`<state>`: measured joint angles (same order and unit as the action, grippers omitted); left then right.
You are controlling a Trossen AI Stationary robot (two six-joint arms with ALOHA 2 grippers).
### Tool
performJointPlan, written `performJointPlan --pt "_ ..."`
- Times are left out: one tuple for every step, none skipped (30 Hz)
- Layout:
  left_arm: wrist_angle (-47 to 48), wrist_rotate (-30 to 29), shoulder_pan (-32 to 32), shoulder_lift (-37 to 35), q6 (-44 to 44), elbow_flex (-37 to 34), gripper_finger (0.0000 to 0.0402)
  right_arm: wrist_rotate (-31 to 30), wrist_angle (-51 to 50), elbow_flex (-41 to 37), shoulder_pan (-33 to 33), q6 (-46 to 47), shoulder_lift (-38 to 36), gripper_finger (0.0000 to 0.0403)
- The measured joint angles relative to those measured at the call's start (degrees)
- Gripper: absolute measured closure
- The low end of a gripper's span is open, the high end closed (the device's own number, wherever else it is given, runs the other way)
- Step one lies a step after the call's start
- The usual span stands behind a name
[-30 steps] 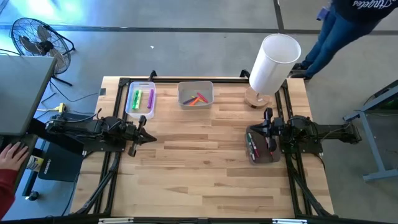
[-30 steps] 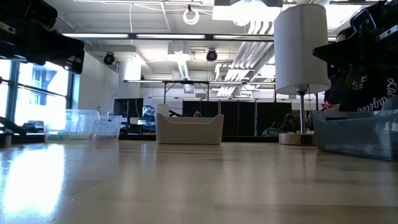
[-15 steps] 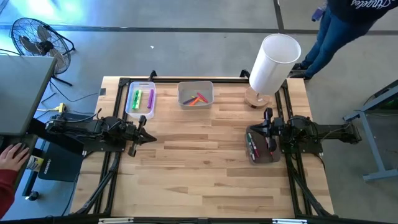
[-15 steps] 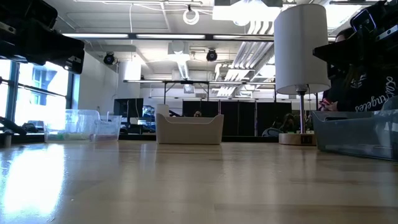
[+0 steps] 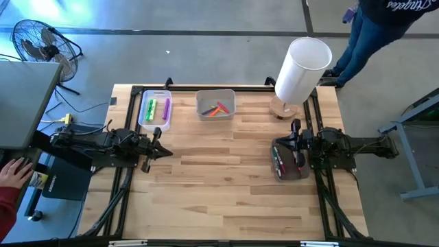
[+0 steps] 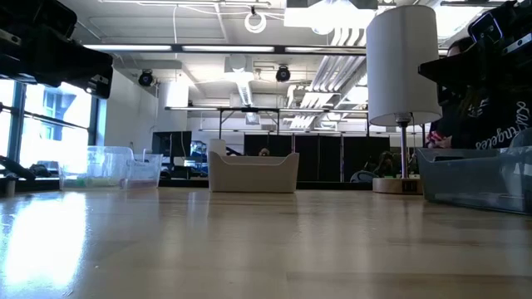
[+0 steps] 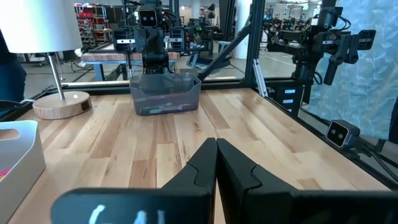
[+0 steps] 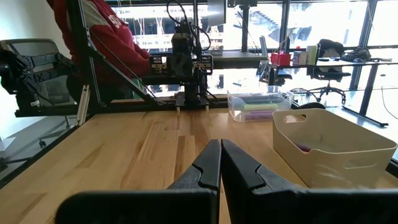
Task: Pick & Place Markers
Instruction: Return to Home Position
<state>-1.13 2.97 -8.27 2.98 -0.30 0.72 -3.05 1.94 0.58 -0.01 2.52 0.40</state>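
1. The left gripper (image 7: pixel 216 145) has its two fingers (image 7: pixel 200 169) pressed flat together with nothing between them. It hangs above bare wood near the left side of the bench (image 5: pixel 226 185), pointing across toward the other arm.
2. The right gripper (image 8: pixel 221 144) also has its fingers (image 8: pixel 208 167) closed on nothing. The high view places it over the dark bin (image 5: pixel 288 175) at the right side of the bench, facing the left arm.
3. That dark bin holds several markers (image 5: pixel 278 162) lying along its length; their colours are hard to tell apart.
4. At the far edge, a clear bin (image 5: pixel 155 92) holds green markers (image 5: pixel 150 108) and a purple marker (image 5: pixel 166 108), side by side.
5. Near it, a white bin (image 5: pixel 216 92) holds orange and pink markers (image 5: pixel 219 109) lying crossed.
6. A lamp (image 5: pixel 302 65) with a white shade and a round wooden base stands at the far right corner, near the dark bin.
7. Beyond the bench, a person in jeans (image 5: pixel 370 38) stands at the far right, and another person's hand (image 5: pixel 12 170) shows at the left edge.
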Motion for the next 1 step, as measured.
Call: performJointPlan --pt "0.0 0.0 0.0 0.0 0.0 0.0 0.04 0.0 0.0 0.0 0.0 0.0 0.0 0.0402"
